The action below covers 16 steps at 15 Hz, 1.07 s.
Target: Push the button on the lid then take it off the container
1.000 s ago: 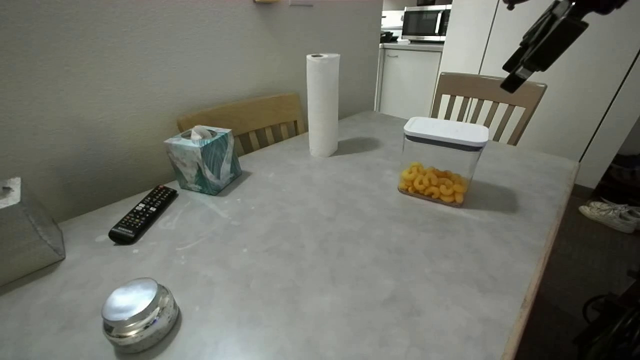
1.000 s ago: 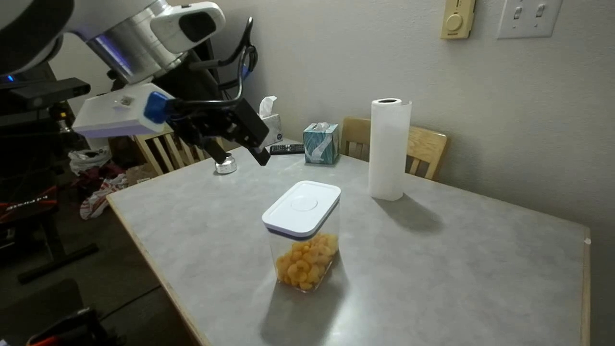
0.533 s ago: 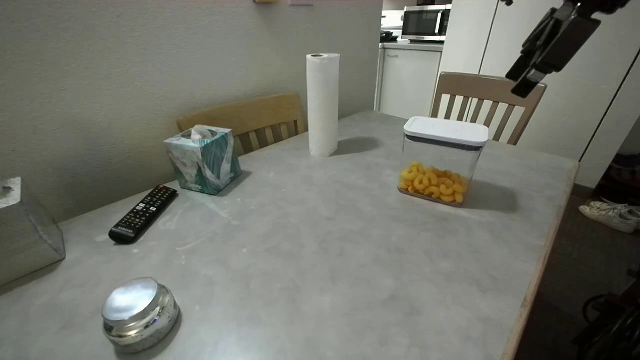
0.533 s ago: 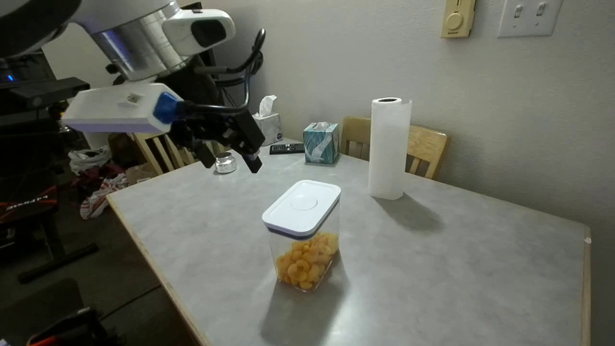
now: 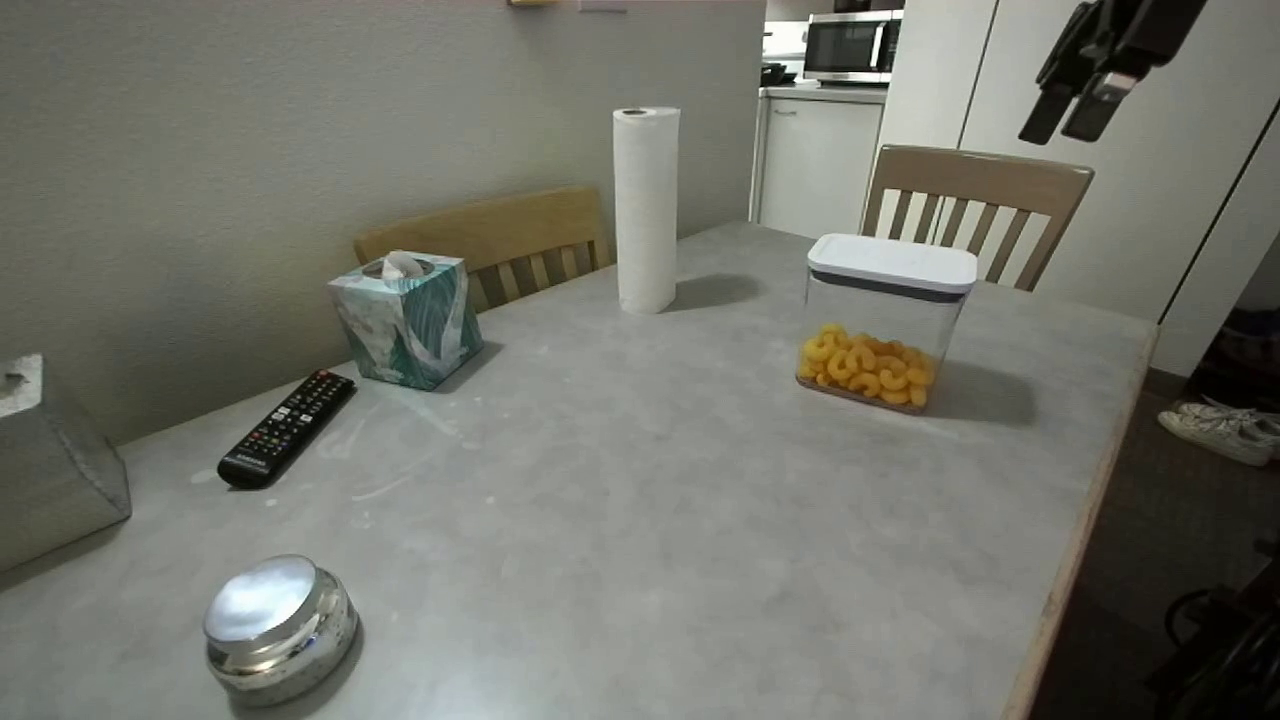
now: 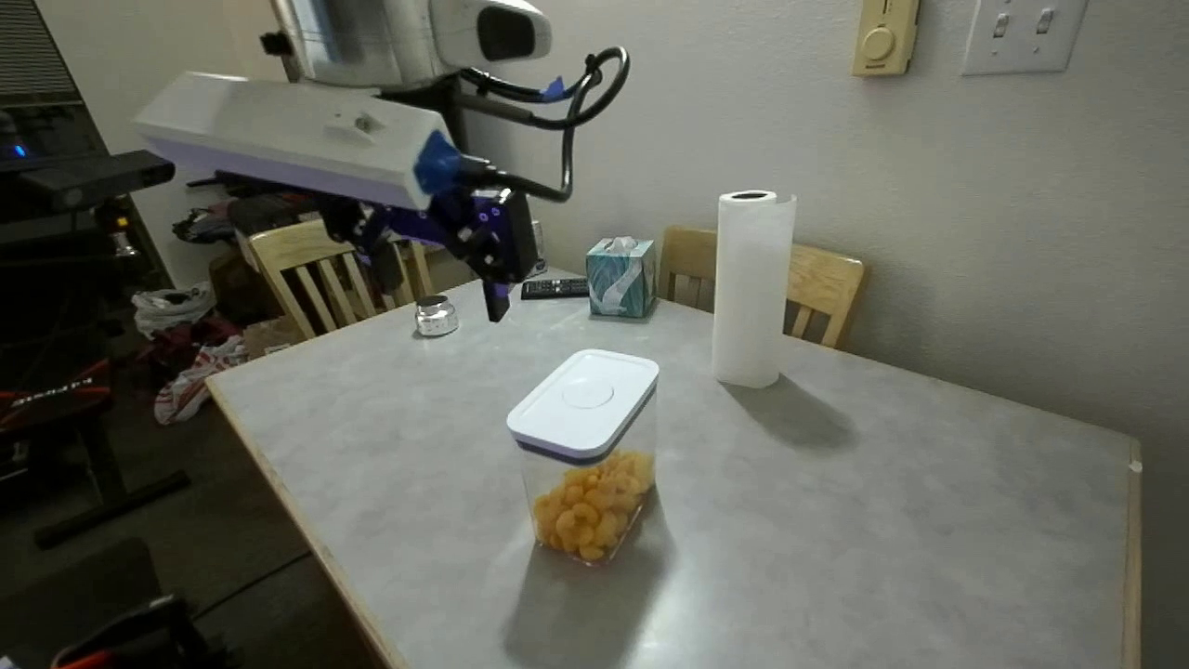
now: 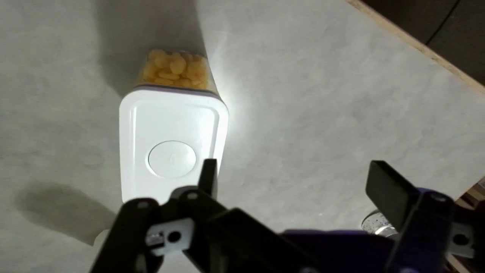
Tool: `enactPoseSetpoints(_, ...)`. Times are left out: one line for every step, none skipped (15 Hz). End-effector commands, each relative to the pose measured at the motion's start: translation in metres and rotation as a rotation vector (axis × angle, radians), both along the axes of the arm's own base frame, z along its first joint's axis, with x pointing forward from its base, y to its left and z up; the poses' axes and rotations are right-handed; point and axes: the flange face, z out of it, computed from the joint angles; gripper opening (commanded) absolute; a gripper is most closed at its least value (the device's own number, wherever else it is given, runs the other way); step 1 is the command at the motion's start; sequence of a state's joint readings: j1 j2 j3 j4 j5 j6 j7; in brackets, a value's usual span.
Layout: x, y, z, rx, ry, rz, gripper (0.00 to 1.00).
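The clear container (image 5: 870, 365) with yellow-orange snack pieces stands upright on the table. Its white lid (image 6: 543, 413) sits on top, level and seated all round. At the lid's centre lies the round button (image 7: 172, 159), plain in the wrist view and in an exterior view. My gripper (image 6: 444, 293) hangs in the air above the table, apart from the container. In the wrist view the gripper (image 7: 293, 168) has its jaws wide apart with only tabletop between them. One of the fingers (image 7: 207, 176) overlaps the lid's edge there and hides part of its near end.
A paper towel roll (image 6: 757, 288) stands near the container. Toward the wall are a teal tissue box (image 5: 410, 320) and a black remote (image 5: 287, 430). A shiny metal tin (image 5: 280, 630) and a grey box (image 5: 60, 470) are farther off. Wooden chairs (image 5: 980, 185) border the table (image 5: 620, 520).
My gripper has turned and tilted more upright, and it has risen in an exterior view, where both fingertips now show. The container and lid have stayed put.
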State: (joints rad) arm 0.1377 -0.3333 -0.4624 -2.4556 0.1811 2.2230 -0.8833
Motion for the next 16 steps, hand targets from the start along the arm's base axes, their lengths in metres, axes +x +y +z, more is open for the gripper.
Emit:
enactPoseSetpoints(0.037,-0.014,-0.02,-0.002,0.101,0.001,1.0)
enactPoseSetpoints(0.047,-0.016,-0.028,-0.02,0.126,-0.017,1.0)
enactPoseSetpoints(0.055,-0.018,-0.036,-0.035,0.139,-0.02,1.0)
enactPoseSetpoints(0.064,-0.019,-0.044,-0.057,0.153,-0.027,1.0)
enactPoseSetpoints(0.072,-0.019,-0.053,-0.076,0.167,-0.036,1.0)
enactPoseSetpoints(0.078,-0.019,-0.059,-0.081,0.171,-0.037,1.0)
enactPoseSetpoints(0.081,-0.016,-0.059,-0.079,0.172,-0.035,1.0)
enactPoseSetpoints(0.067,-0.012,-0.054,-0.076,0.165,-0.025,1.0)
enactPoseSetpoints(0.073,-0.011,-0.059,-0.082,0.175,-0.023,1.0)
enactPoseSetpoints(0.077,-0.011,-0.062,-0.085,0.18,-0.023,1.0)
enactPoseSetpoints(0.079,-0.011,-0.062,-0.087,0.181,-0.024,1.0)
enactPoseSetpoints(0.08,-0.011,-0.061,-0.087,0.179,-0.025,1.0)
enactPoseSetpoints(0.081,-0.008,-0.063,-0.105,0.166,-0.04,1.0)
enactPoseSetpoints(0.087,-0.006,-0.066,-0.105,0.137,-0.045,1.0)
enactPoseSetpoints(0.093,-0.004,-0.069,-0.103,0.097,-0.047,1.0)
enactPoseSetpoints(0.098,-0.002,-0.071,-0.103,0.064,-0.041,1.0)
